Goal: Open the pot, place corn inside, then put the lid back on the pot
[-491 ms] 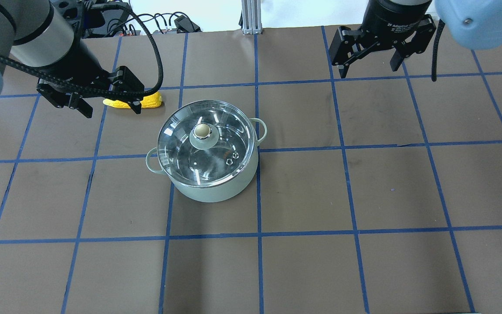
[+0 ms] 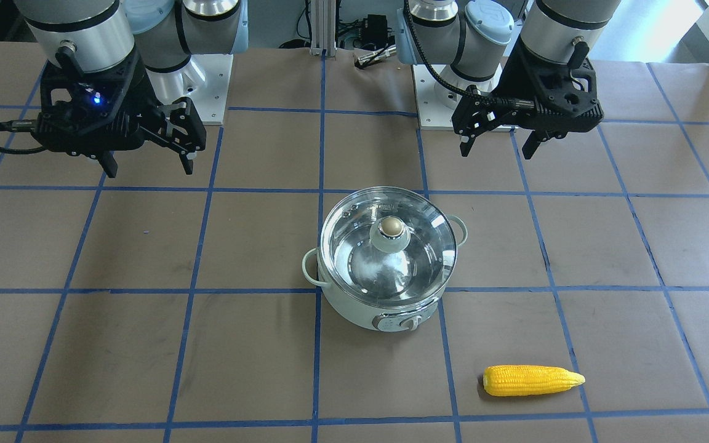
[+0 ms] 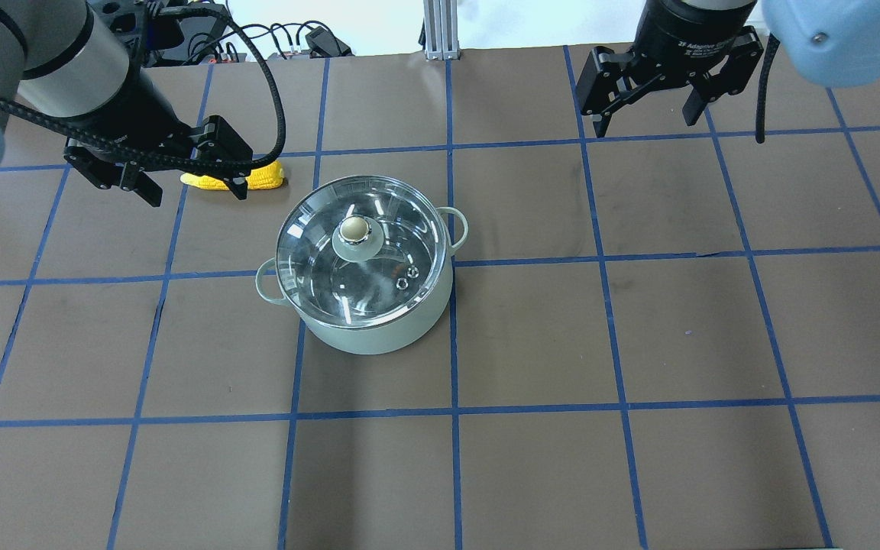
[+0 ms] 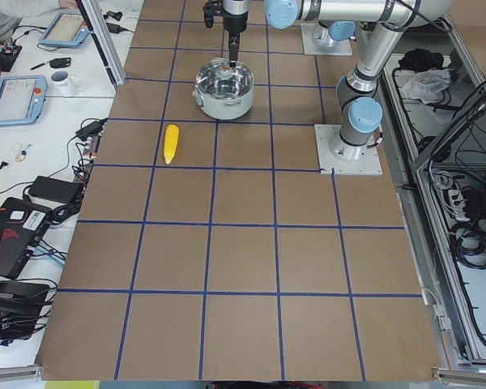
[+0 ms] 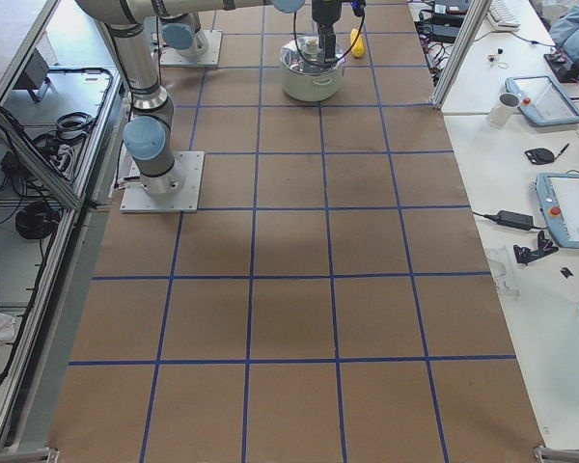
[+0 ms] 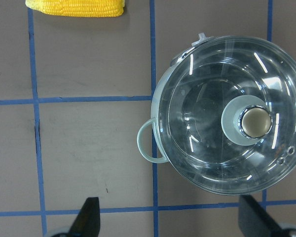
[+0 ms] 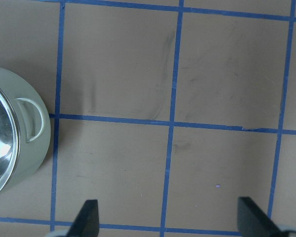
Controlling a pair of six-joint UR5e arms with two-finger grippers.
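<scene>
From overhead, my left tool (image 3: 198, 195) covers part of the bright yellow corn cob (image 3: 266, 177). My left wrist camera cuts the cob off at the top edge and shows only two dark fingertips (image 6: 87, 220) at the bottom. My right wrist camera catches just a loop handle and a slice of the round pale mint cooking pot (image 7: 29, 158); the rest lies past the left edge. In both side views my tools are too small to read.

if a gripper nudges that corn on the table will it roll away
Probably: the corn is a rounded cob lying on its side, so a sideways push may roll it. Its taper would likely curve that roll.
</scene>
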